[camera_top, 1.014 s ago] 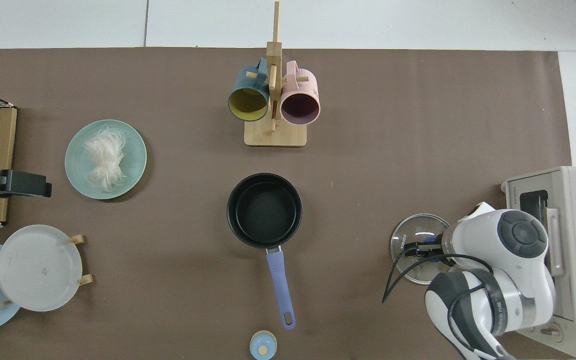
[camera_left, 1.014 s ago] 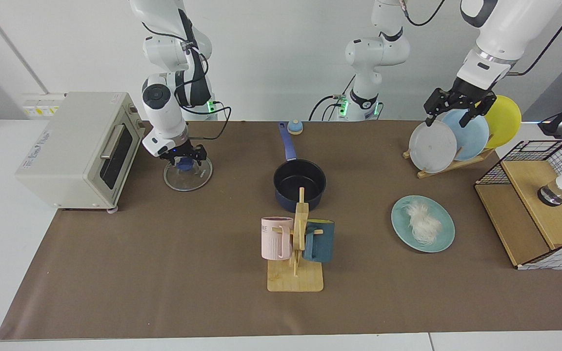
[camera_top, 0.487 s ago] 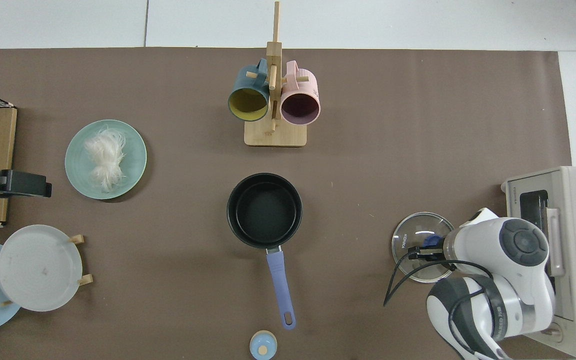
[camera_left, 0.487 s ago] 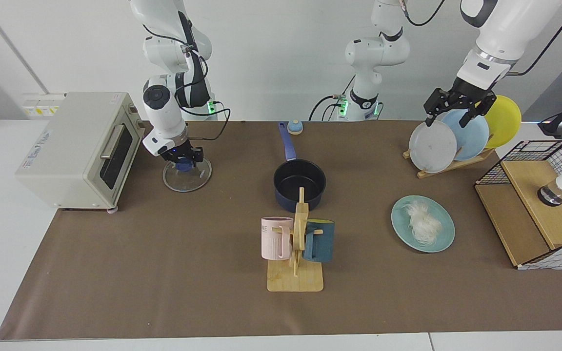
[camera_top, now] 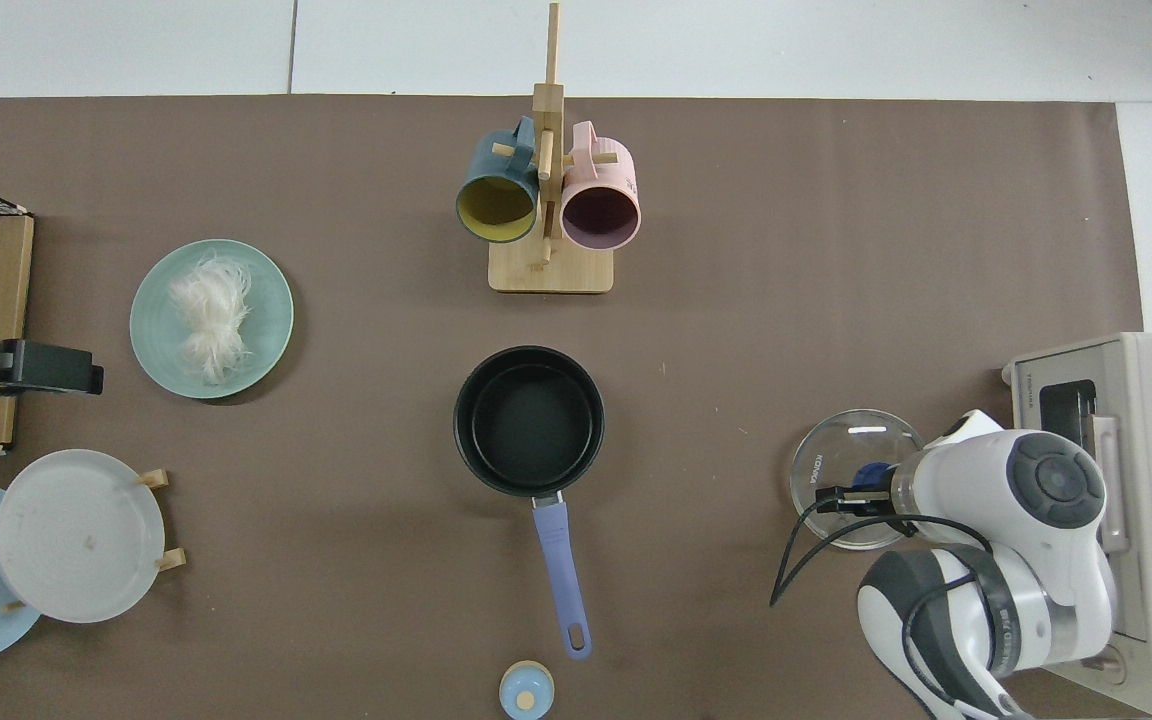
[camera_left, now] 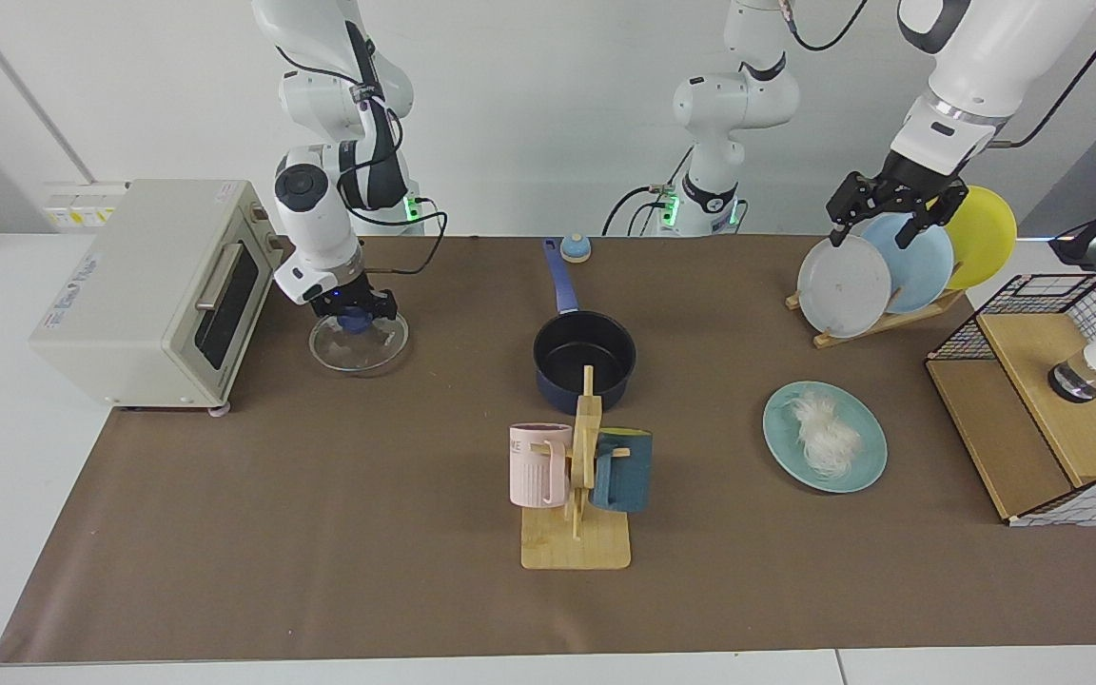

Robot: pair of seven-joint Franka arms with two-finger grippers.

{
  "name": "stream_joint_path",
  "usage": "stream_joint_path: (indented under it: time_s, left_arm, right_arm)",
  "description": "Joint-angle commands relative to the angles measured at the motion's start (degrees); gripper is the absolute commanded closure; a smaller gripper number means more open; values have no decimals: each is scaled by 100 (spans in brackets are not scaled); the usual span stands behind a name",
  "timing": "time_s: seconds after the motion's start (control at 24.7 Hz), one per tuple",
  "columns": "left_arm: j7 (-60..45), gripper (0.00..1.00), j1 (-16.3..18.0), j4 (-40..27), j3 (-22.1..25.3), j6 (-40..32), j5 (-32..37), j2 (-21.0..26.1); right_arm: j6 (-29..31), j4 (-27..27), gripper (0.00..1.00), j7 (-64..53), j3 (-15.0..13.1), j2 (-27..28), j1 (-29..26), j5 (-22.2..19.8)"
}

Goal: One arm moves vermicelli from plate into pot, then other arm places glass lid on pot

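Right gripper (camera_left: 354,314): fingers pinched on the blue knob (camera_top: 872,476) of the lid (camera_left: 359,342). The lid hangs under the gripper, beside the toaster oven (camera_left: 148,285); whether its rim touches the brown mat (camera_left: 320,533) cannot be told. The right arm comes down to it from the far edge of the table.

Left gripper (camera_left: 895,205): fingers spread, holding nothing, above the white plate (camera_left: 843,285) and pale blue plate (camera_left: 919,262) in the wooden rack (camera_left: 876,323); a yellow plate (camera_left: 986,233) stands behind them. This arm waits.

Pot (camera_left: 584,362): mid-mat, upright, black inside empty, blue handle (camera_top: 561,570) pointing toward the arm bases; well apart from the lid.

Plate (camera_left: 867,471): teal, flat on the mat, between the pot and the wire-and-wood box (camera_left: 1052,409).

Vermicelli (camera_left: 824,433): white tangle lying on the teal plate.

Mug stand (camera_left: 578,495): wooden, in front of the pot, with a pink mug (camera_left: 538,466) and a dark blue mug (camera_left: 622,471).

Small blue knob-like item (camera_left: 575,248): on the mat near the handle's end.
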Motion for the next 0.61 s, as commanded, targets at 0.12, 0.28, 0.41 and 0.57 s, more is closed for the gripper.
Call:
stream_joint_path:
  time_s: [0.12, 0.28, 0.41, 0.57]
  left_arm:
    - [14, 0, -60, 91, 34, -64, 123, 12]
    - [22, 0, -60, 91, 34, -64, 123, 21]
    - [22, 0, -60, 91, 34, -64, 123, 12]
    - [22, 0, -60, 91, 34, -64, 123, 12]
  right_arm:
    - [-238, 206, 100, 40, 52, -79, -84, 49]
    - [-238, 224, 100, 40, 52, -88, -93, 49]
    - [-238, 250, 100, 40, 52, -97, -93, 49]
    - [-238, 250, 100, 40, 52, -106, -154, 49]
